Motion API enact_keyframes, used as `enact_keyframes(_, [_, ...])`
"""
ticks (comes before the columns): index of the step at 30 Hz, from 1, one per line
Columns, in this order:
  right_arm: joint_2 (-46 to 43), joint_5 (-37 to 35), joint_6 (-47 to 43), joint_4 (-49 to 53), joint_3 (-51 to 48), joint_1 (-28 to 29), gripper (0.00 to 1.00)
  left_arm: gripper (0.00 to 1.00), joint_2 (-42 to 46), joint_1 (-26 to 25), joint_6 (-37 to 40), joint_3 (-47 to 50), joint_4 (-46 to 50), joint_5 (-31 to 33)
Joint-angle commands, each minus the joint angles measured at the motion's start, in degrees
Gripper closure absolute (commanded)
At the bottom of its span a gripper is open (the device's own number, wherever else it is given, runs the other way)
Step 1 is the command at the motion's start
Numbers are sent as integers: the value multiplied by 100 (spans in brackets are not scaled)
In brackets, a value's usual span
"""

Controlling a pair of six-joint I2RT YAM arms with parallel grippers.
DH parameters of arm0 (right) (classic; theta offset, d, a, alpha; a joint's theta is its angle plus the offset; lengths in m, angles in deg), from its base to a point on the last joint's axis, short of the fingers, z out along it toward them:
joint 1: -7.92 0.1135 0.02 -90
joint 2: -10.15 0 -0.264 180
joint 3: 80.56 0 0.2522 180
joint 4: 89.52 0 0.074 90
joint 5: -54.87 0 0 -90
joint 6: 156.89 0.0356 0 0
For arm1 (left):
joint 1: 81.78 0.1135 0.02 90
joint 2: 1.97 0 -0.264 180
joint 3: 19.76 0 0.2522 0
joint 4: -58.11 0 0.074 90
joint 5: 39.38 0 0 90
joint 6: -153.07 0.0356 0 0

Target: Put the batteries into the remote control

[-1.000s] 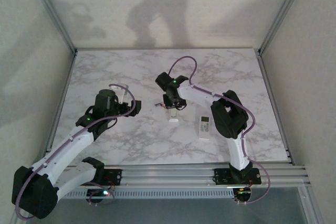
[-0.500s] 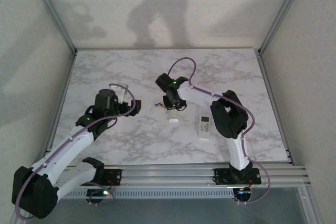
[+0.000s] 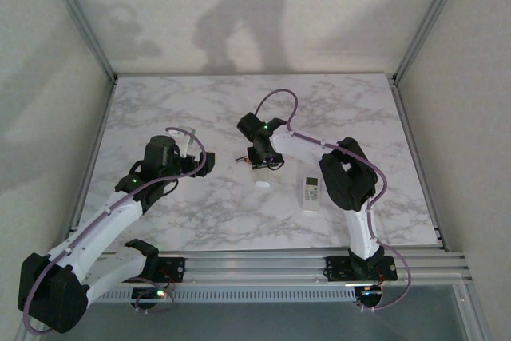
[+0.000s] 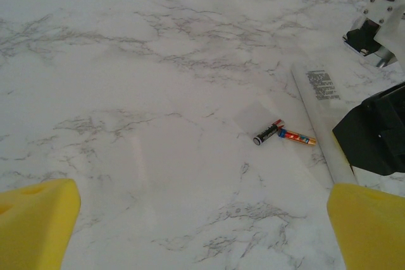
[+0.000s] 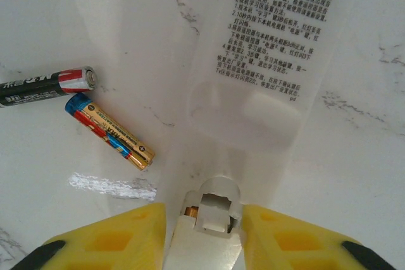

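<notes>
Your right gripper [image 5: 202, 213] has hardly moved in the last second, but its jaws seem to be loosening. They sit on each side of the white remote [image 5: 266, 61], at its battery end, and I can't tell if they still squeeze it. The black battery [image 5: 47, 85] and the blue and gold battery [image 5: 109, 131] lie on the marble table [image 4: 126, 61] just beside the remote, so loading has not begun. Your left gripper [image 4: 202, 222] hangs wide open, holding nothing.
</notes>
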Motion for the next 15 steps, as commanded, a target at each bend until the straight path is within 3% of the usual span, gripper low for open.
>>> enact_keyframes(1, [-156,-106,31,128,20,69,61,0,-3,60,96,-179,94,79])
enact_keyframes(10, [-418,-321,-10,222,193,63,56,0,6,58,92,-189,103,73])
enact_keyframes(12, [-467,-326,19,200,238,64,60,0,10,58,96,-188,108,78])
enact_keyframes(15, [-470,-369,61,178,295,65,81,1,9,64,96,-190,108,78])
